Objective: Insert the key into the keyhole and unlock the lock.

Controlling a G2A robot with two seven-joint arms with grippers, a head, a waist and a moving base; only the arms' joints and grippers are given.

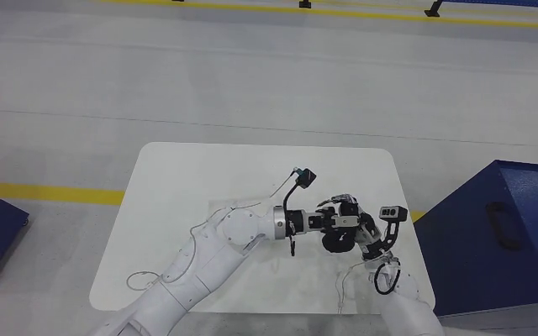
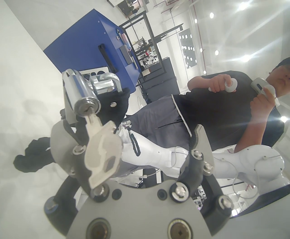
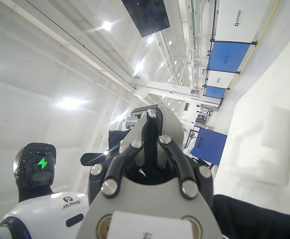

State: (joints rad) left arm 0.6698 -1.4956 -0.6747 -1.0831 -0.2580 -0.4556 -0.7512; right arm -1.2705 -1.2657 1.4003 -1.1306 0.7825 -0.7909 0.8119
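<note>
Closest to the lens, my left claw (image 2: 133, 133) stands spread wide; one of its fingers (image 2: 200, 144) is well apart from the key (image 2: 103, 154). Just beyond, the key shows a flat silver head beside my other finger, its blade seated in the keyhole (image 2: 87, 110). That keyhole belongs to the lock (image 2: 74, 88), a chrome padlock held over the table (image 1: 168, 210) by my right claw (image 3: 153, 113), whose black-padded fingers press together on it. Below, the table is white with rounded corners; my arms meet over its right half. Around it lies a pale grey floor (image 1: 252, 84) with yellow lines (image 1: 59, 195). On my right stands a blue cabinet (image 1: 471, 260). Farthest off: blue partition panels (image 3: 227, 56), a dark hanging screen (image 3: 146, 15), bright ceiling lights (image 3: 106, 26).
</note>
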